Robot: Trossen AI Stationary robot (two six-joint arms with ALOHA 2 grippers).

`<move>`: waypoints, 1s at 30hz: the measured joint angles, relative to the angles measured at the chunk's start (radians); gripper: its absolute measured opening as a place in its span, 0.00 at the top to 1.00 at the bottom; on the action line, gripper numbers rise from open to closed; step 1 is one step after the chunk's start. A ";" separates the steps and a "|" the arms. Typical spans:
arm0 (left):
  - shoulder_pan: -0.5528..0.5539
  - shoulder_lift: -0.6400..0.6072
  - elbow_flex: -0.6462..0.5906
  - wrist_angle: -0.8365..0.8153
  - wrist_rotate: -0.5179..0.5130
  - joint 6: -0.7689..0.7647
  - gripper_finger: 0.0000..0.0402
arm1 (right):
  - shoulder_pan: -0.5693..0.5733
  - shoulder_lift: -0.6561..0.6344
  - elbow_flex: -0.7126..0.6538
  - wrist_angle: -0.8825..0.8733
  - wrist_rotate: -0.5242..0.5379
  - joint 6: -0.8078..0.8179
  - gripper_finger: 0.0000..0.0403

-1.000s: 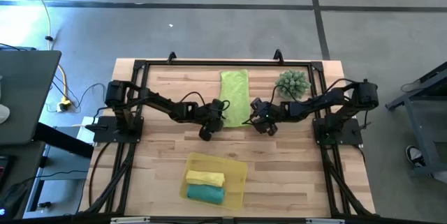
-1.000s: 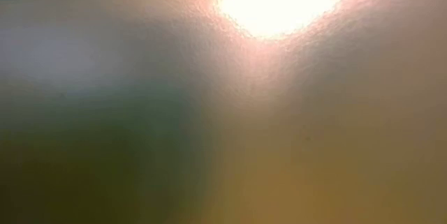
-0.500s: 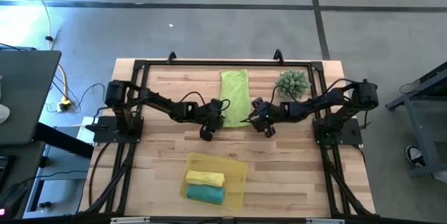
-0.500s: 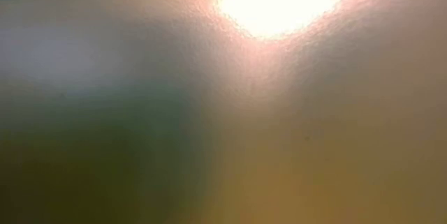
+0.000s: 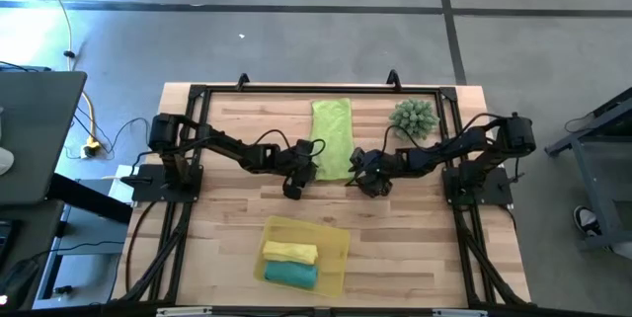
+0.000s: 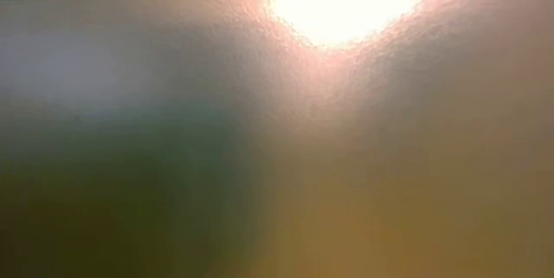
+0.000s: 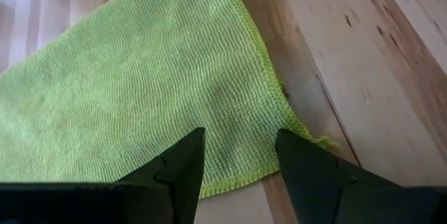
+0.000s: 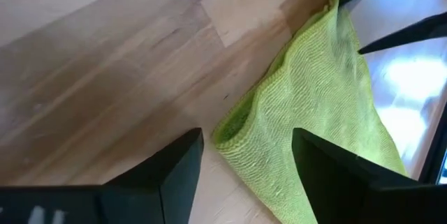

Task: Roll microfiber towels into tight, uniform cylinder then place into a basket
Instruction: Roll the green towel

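The lime green towel (image 5: pixel 332 135) lies flat on the table's far middle, its long side running far to near. My left gripper (image 5: pixel 308 163) is open over the towel's near edge (image 7: pixel 234 182), one finger on either side of the near left part. My right gripper (image 5: pixel 359 167) is open at the towel's near right corner (image 8: pixel 234 130), which is slightly bunched up and lies between its fingers. The yellow basket (image 5: pixel 336 241) stands near the table's front edge. It holds the rolled yellow towel (image 5: pixel 290 252) and the rolled teal towel (image 5: pixel 291 274). My left gripper's open fingers (image 7: pixel 183 160) point down at the towel's near edge from the left. I cannot tell whether their tips touch the cloth. My right gripper shows no touch with the towel.
The spiky green plant (image 5: pixel 415 118) stands at the far right, close behind my right arm. A black frame (image 5: pixel 296 90) runs along the table's far edge and sides. Bare wood lies between the towel and the basket. The low view shows only blur and glare.
My right gripper has gone a little toward the table's front edge, up to the lime green towel's near right corner. The towel and my left gripper stay where they were.
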 joint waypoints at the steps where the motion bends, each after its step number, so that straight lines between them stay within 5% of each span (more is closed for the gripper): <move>1: 0.000 0.000 0.000 0.000 0.000 -0.001 0.58 | -0.003 0.002 0.000 -0.002 -0.001 -0.003 0.45; 19: -0.003 0.001 -0.001 0.017 0.000 -0.044 0.58 | -0.036 0.070 -0.001 0.060 0.028 0.022 0.66; 30: -0.043 -0.004 -0.003 0.039 -0.062 -0.037 0.58 | -0.038 0.072 -0.004 0.047 -0.003 0.237 0.94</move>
